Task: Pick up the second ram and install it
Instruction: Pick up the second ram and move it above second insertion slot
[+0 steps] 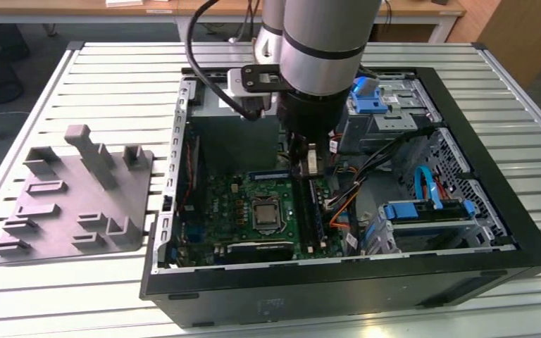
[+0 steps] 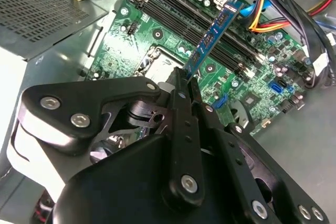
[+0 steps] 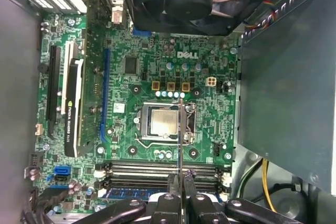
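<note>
One second ram (image 2: 214, 31), pinched by the end effector (image 2: 185, 83), is best kept aligned with the empty memory slot (image 3: 152, 167).

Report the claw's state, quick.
Claw: shut on the ram, held over the motherboard.

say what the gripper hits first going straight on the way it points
Probably the black memory slots on the green board: the memory stick shut in the gripper leads the way. Which slot is unclear.
</note>
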